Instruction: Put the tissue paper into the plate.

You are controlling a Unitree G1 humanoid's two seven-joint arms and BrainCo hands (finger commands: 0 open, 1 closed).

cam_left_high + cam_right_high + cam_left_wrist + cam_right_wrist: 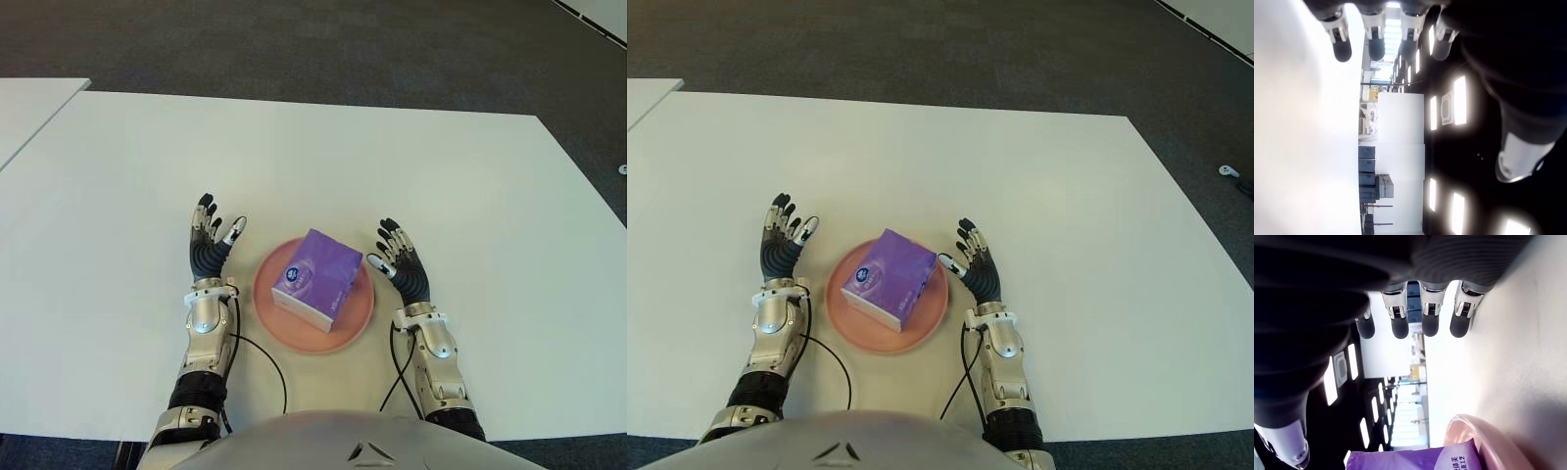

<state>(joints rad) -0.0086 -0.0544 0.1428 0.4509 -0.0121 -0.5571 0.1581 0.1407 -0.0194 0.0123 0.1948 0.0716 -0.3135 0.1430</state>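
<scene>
A purple pack of tissue paper (pixel 316 278) lies on the round pink plate (pixel 284 331) near the table's front edge. My left hand (pixel 210 245) is just left of the plate, fingers spread and holding nothing. My right hand (pixel 400 258) is just right of the plate, also spread with nothing in it. In the right wrist view the straight fingers (pixel 1422 318) point away, with the tissue pack (pixel 1415 460) and the plate's rim (pixel 1476 431) beside the palm. The left wrist view shows straight fingertips (pixel 1376 44) over the white table.
The white table (pixel 313 166) stretches wide ahead and to both sides. A second white table (pixel 29 108) stands at the far left. Dark carpet (pixel 294 44) lies beyond. Black cables (pixel 265 362) run along both forearms near the front edge.
</scene>
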